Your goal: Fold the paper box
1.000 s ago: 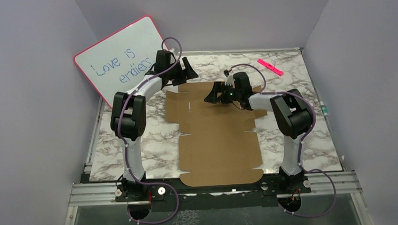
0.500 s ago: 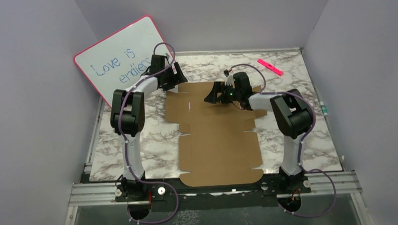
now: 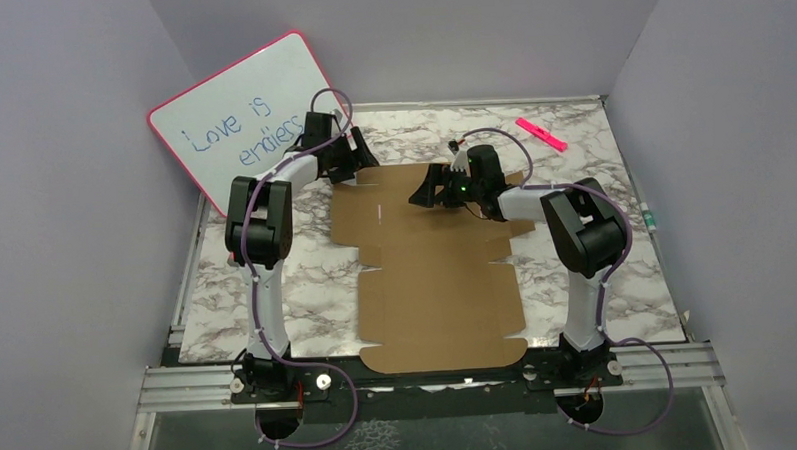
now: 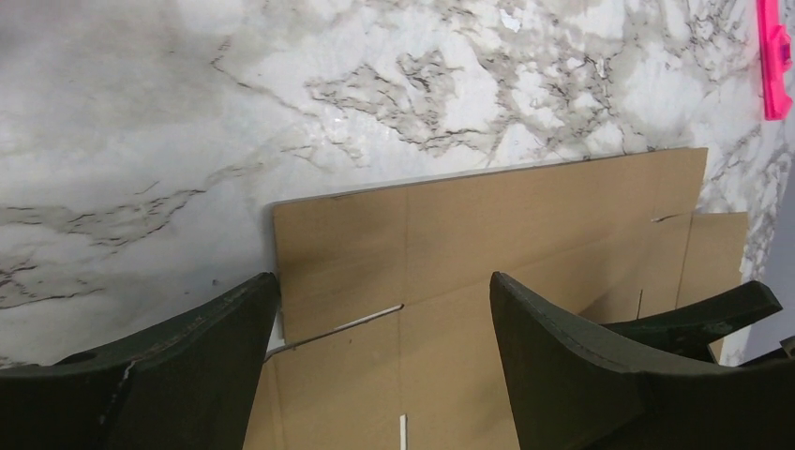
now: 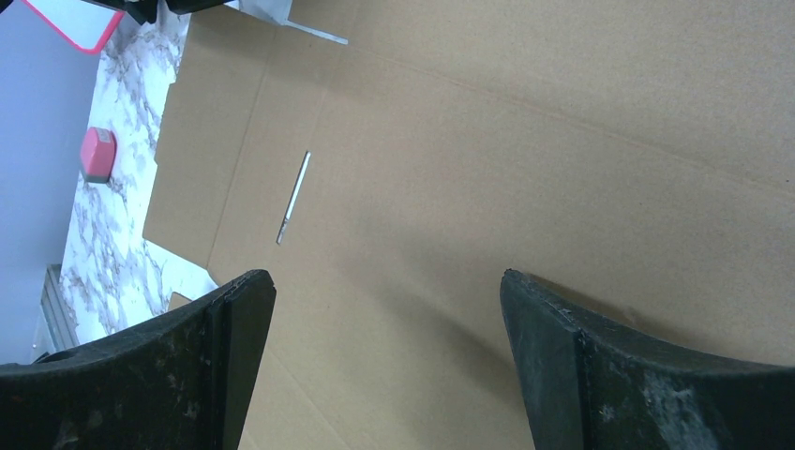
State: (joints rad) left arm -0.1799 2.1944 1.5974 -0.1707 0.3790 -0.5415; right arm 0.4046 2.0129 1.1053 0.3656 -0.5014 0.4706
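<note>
The paper box [image 3: 436, 274] is not yet a box. It lies as one flat cut sheet in the middle of the worktop [image 3: 306, 278], with its long side running from between the two arm bases toward the far wall. No flap is raised.

The left arm [image 3: 274, 204] reaches to the far left corner of the sheet. Its jaws are spread wide and hold nothing. In the left wrist view the corner panel [image 4: 375, 253] and a slit [image 4: 337, 328] lie between them, with one jaw just at the sheet's side edge. I judge they are placed so in order to catch this corner flap and lift it.

The right arm [image 3: 575, 229] hangs over the far middle of the sheet. Its jaws are also released and empty, and they point leftward across the cardboard, perhaps to press the panel down beside the crease. Whether they touch the cardboard, I cannot tell.

The whiteboard [image 3: 241, 115] leans at the far left, near that corner, and the pink marker [image 3: 541, 133] lies apart from the sheet.
</note>
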